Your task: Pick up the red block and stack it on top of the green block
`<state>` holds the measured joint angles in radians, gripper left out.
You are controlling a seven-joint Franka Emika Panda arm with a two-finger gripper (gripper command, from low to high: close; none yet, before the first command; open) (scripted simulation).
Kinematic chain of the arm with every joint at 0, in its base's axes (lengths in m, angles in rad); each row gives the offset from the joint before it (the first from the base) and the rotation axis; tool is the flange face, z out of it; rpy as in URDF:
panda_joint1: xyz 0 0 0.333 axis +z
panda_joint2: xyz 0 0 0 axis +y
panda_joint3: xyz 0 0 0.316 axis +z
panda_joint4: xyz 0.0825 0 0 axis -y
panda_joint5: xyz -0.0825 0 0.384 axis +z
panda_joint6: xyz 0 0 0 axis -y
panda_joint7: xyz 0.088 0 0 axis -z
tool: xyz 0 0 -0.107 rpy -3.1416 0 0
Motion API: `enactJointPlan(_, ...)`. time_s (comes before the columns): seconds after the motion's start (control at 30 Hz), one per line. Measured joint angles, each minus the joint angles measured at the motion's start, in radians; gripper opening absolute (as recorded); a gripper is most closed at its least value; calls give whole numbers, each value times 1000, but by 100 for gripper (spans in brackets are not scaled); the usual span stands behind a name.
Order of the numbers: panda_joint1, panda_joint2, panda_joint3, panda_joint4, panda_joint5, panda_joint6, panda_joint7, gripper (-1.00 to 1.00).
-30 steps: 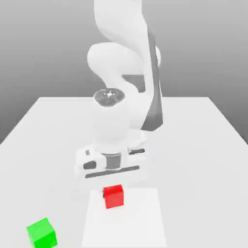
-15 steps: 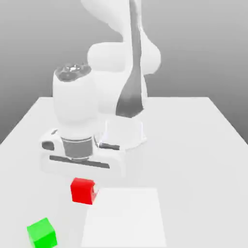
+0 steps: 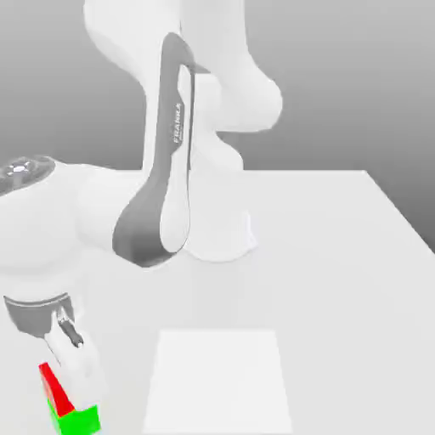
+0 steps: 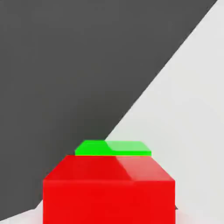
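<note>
The red block (image 3: 51,389) stands right on top of the green block (image 3: 83,419) at the front of the table on the exterior view's left. Only a slim red face and a low green strip show there, with the rest behind my hand. My gripper (image 3: 68,375) hangs straight down over the pair, level with the red block and around it. In the hand view the red block (image 4: 109,190) looms very close, and the green block (image 4: 114,148) peeks out beyond its top edge.
The white table (image 3: 340,255) carries a paler square patch (image 3: 217,378) just to the right of the blocks. The arm's base (image 3: 217,238) stands mid-table behind it. The table's edge (image 4: 144,94) runs close by the stack.
The arm has swung to the exterior view's left and come down. The red block went with it, from mid-table onto the green block.
</note>
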<state>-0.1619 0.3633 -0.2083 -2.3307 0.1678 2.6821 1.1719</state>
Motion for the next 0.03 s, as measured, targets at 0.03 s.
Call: enactJointPlan(0.03, 0, 0, 0, 0, 0, 0, 0, 100)
